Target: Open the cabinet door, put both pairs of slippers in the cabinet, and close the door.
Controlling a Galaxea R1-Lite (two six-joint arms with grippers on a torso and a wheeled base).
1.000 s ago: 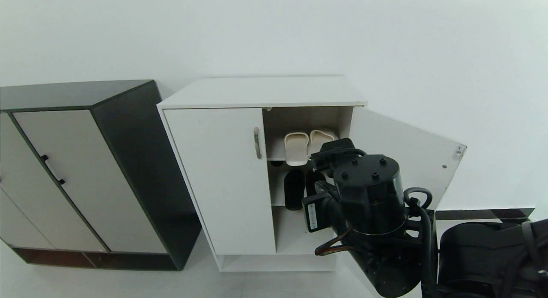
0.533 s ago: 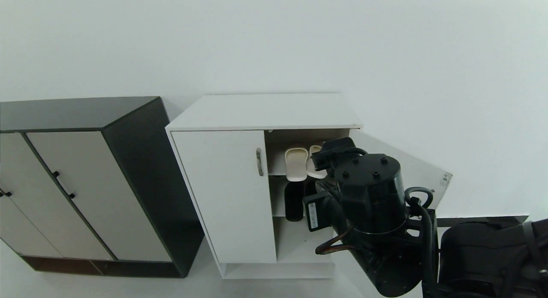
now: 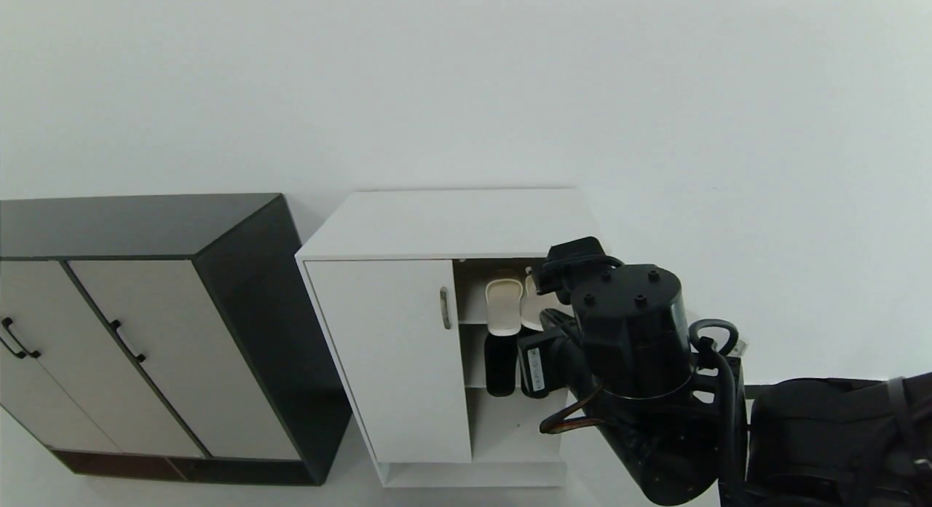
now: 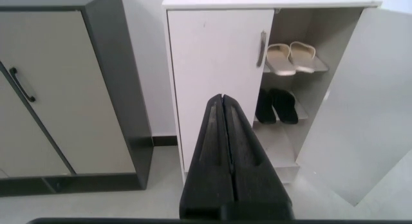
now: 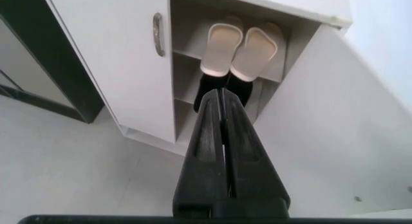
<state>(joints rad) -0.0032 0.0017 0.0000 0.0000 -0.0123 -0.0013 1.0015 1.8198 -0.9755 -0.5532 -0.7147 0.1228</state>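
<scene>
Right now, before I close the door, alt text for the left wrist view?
A white two-door cabinet stands with one door swung open, showing a pair of cream slippers on its upper shelf and a pair of black slippers on the shelf below. The left claw, shut and empty, points toward it.

Matt white cabinet (image 3: pixel 386 361), brushed metal handle (image 3: pixel 445 308), smooth cream slippers (image 5: pixel 222 47), matt black slippers (image 4: pixel 265 107)

text: none legible | labels, brands, numbers, signs: nothing readable in head or wrist views
</scene>
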